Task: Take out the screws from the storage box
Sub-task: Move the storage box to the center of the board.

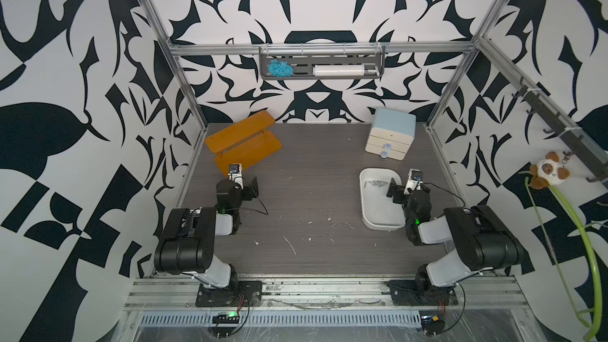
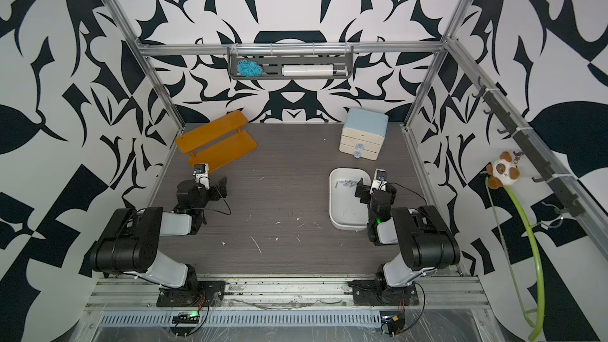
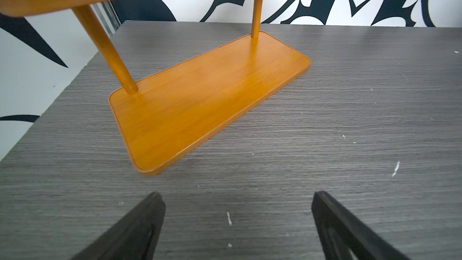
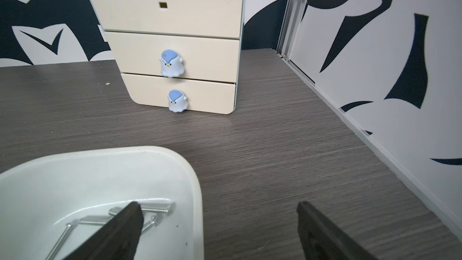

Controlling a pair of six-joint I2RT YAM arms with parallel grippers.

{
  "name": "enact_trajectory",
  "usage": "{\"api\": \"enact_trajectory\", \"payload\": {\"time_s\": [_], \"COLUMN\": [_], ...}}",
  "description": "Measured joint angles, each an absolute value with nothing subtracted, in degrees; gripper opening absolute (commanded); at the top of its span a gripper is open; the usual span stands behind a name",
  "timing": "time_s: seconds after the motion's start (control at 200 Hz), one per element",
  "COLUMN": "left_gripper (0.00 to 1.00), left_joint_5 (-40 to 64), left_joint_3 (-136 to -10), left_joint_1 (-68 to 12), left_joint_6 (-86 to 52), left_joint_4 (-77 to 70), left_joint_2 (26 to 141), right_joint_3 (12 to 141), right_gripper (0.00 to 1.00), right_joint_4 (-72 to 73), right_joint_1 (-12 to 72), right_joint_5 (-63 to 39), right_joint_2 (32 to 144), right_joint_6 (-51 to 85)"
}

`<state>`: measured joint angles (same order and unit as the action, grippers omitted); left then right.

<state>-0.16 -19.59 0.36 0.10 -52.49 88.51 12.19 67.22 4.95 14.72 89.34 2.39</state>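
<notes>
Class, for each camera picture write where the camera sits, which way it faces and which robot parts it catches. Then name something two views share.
Top views: high over the front rail, looking down at the table; both arms show.
Left wrist: on the left arm, facing the orange shelf; open left pincer shows.
Right wrist: on the right arm, facing the drawer cabinet; open right pincer shows.
Shared: right wrist and top views show the storage box and screws.

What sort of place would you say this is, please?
Probably a robotics lab test cell: an aluminium frame encloses the grey tabletop, black-and-white patterned walls surround it, and the left arm and right arm mount on a front rail.
</notes>
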Motion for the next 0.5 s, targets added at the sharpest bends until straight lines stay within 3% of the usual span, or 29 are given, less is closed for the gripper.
{"api": "enact_trajectory", "payload": {"time_s": [0.5], "left_gripper": [0.99], "left_joint_5": [0.3], "left_joint_3": [-19.6], "left_joint_1": [0.4], "left_joint_6": [0.5], "left_joint_4": [-52.4], "left_joint_2": [88.5], "right_joint_3": [12.2], "right_gripper": [1.0], "right_joint_4": [67.0], "right_joint_1": [4.8], "right_joint_5": [14.1], "right_joint_2": [89.3], "right_joint_6": [2.4]}}
